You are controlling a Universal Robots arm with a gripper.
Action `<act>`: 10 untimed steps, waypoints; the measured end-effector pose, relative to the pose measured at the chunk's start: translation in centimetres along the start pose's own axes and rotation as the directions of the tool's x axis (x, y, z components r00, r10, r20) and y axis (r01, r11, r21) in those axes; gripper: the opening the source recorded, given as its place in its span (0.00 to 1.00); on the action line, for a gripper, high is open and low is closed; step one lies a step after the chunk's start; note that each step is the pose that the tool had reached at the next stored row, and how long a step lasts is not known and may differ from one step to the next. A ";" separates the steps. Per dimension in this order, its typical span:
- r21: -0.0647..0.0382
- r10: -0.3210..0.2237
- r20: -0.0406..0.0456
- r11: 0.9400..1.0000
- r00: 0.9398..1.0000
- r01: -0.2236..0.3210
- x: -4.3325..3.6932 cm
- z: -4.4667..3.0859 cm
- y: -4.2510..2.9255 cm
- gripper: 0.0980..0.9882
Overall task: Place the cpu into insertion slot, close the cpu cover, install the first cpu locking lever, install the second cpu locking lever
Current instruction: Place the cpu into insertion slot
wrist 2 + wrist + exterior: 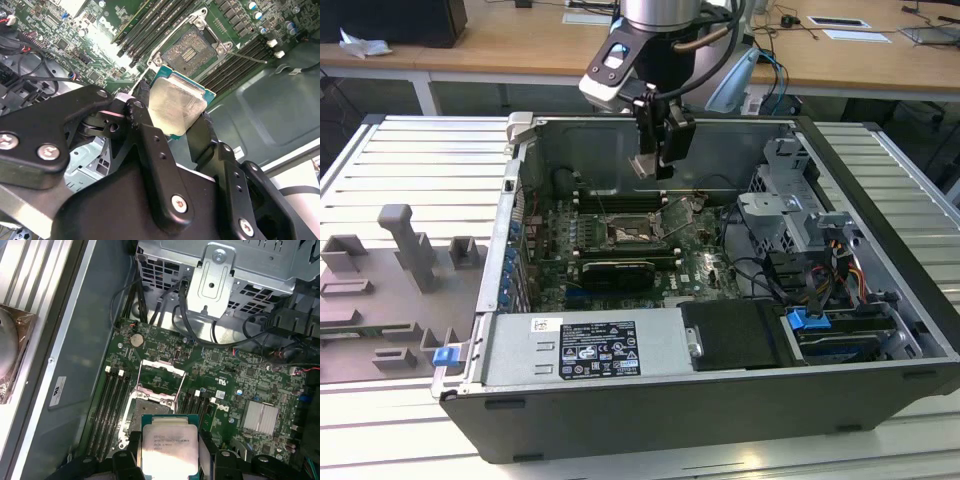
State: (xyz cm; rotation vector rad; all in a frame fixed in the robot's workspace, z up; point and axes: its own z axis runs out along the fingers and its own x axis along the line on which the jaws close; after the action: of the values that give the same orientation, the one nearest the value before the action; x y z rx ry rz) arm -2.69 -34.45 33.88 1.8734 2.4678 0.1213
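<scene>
The gripper (172, 114) is closed on the cpu (169, 447), pinching its opposite edges. The bare insertion slot (149, 409) lies just beyond the fingertips, not yet touching the chip, with the cpu cover (159, 372) raised.

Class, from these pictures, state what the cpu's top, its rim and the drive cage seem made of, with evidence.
The cpu top: pale metal, satin finish, softly reflecting light. Its rim: green, probably circuit-board laminate. The drive cage: bare sheet metal, likely steel, judging by folds and punched holes.
</scene>
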 end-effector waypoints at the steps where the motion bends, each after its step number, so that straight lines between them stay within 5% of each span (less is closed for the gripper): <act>1: 0.000 0.000 0.000 1.000 1.000 0.000 0.00 0.03 0.00 0.50; 10: 0.000 0.001 0.000 1.000 1.000 -0.001 -0.01 0.49 -0.04 0.50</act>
State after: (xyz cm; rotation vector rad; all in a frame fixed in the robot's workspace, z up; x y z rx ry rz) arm -2.69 -34.45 33.39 1.8740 2.4673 0.1212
